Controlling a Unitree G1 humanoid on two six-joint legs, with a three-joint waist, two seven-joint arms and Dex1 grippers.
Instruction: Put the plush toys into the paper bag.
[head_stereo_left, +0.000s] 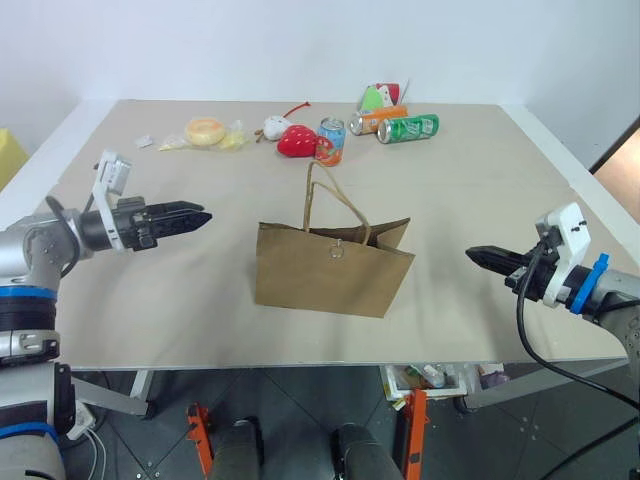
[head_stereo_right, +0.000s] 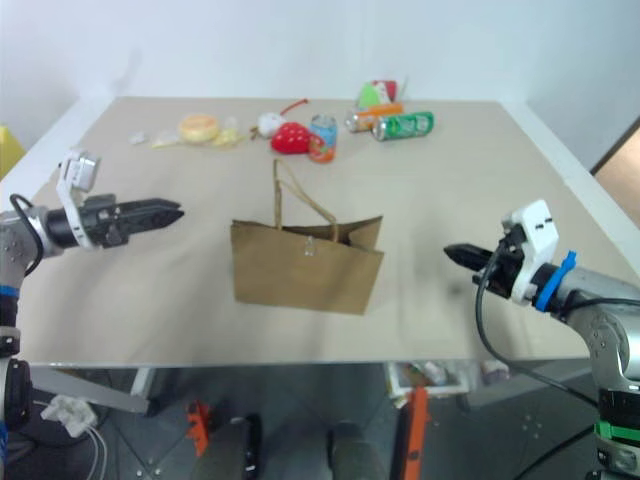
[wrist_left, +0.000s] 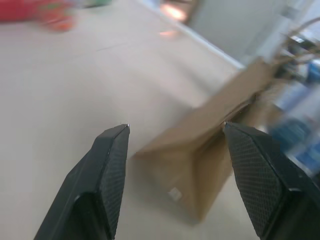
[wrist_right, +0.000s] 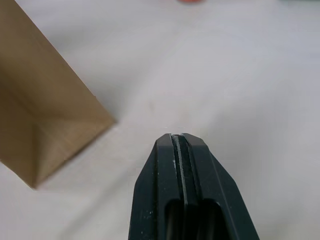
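Bag (head_stereo_left: 330, 270) one, upright; cans (head_stereo_left: 392, 125) three.

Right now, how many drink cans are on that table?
3, all at the table's far side: a blue can standing behind the paper bag, and an orange can and green can lying beside it.

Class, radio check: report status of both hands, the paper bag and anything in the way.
Left hand open, empty, beside the bag. Right hand shut, empty. Paper bag upright mid-table, plush toys behind it. Red strawberry toy and cans at far edge, nothing blocking.
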